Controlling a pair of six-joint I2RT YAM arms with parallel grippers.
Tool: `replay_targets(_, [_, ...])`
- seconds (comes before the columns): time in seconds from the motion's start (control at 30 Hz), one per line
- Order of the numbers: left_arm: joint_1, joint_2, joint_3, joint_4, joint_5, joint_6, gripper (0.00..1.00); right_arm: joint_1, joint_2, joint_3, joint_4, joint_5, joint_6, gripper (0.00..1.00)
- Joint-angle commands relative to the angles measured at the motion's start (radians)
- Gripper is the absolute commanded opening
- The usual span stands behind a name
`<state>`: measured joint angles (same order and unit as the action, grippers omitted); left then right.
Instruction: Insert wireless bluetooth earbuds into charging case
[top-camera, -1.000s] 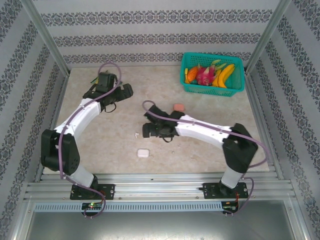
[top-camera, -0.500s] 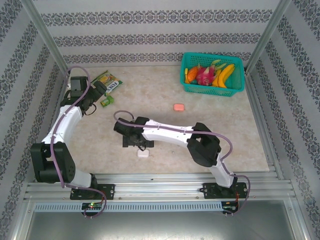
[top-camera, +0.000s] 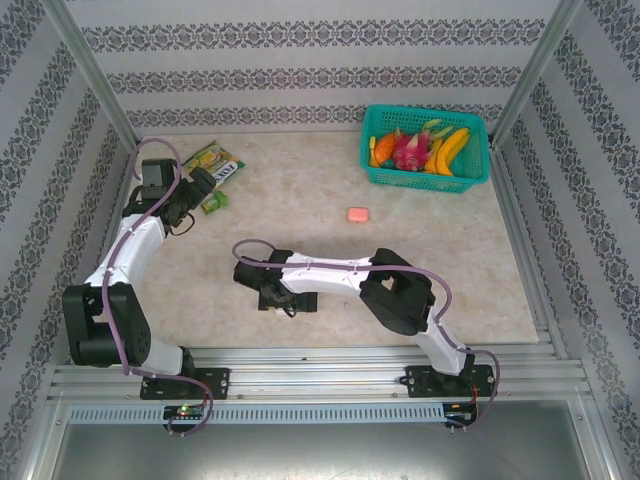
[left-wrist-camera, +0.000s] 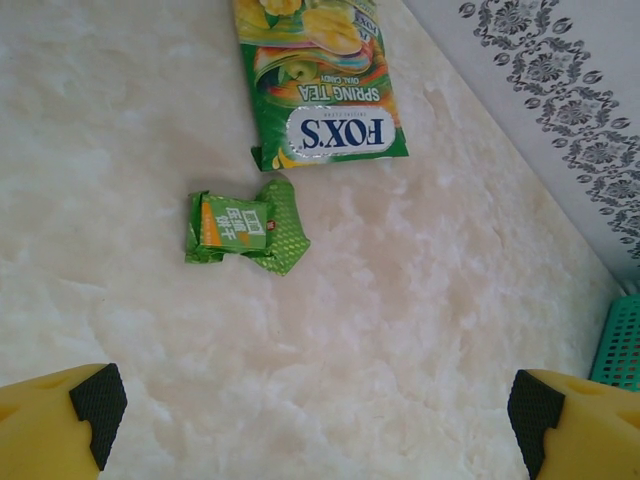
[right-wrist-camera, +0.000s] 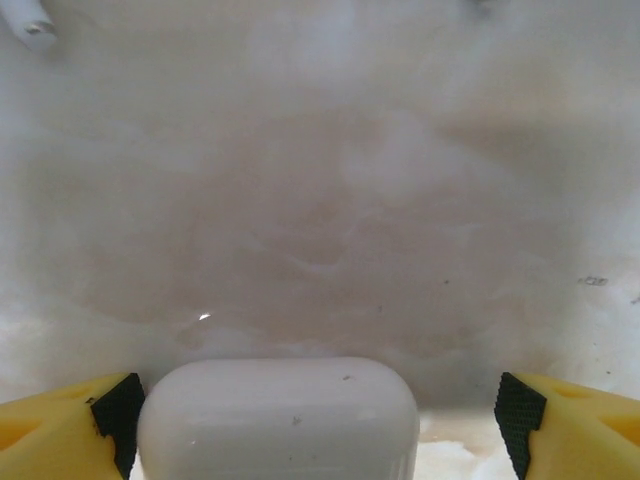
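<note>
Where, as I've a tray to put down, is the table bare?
Bare: far middle between snack packets and basket; right side from pink case to near edge. Crowded: far-left by the left gripper; near-centre, right gripper around white case.

Smooth white plastic case (right-wrist-camera: 278, 420) on matt marbled tabletop (right-wrist-camera: 320, 200).

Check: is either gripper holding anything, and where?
Nothing held. Right gripper is open, fingers astride the white case; left gripper is open over the table.
</note>
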<state>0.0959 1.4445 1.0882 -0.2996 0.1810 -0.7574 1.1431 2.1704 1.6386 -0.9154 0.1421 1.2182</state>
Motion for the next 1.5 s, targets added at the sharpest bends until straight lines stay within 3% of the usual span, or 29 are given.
replay_targets(0.0, [0.013,-0.026,-0.013,0.033,0.016,-0.009,1.0,0.001,-0.01,-0.019,0.023,-0.006,0.029,0.9])
replay_targets(0.23, [0.014,-0.027,-0.028,0.047,0.024,-0.011,1.0,-0.003,-0.011,-0.028,0.045,-0.013,0.024,0.8])
replay_targets(0.47, [0.013,-0.027,-0.037,0.06,0.036,-0.02,1.0,-0.002,-0.028,-0.055,0.076,-0.024,0.029,0.62])
replay_targets(0.87, [0.012,-0.026,-0.053,0.104,0.102,-0.035,1.0,-0.051,-0.195,-0.225,0.135,0.038,0.042,0.6])
replay_targets(1.17, [-0.03,0.004,-0.068,0.201,0.211,-0.029,1.0,-0.203,-0.374,-0.399,0.154,0.075,-0.008,0.6])
replay_targets(1.33, [-0.113,0.055,-0.047,0.2,0.233,-0.001,1.0,-0.334,-0.447,-0.465,0.185,0.06,-0.047,0.6])
replay_targets(1.47, [-0.198,0.101,-0.072,0.299,0.28,0.003,1.0,-0.427,-0.476,-0.485,0.211,0.037,-0.072,0.6])
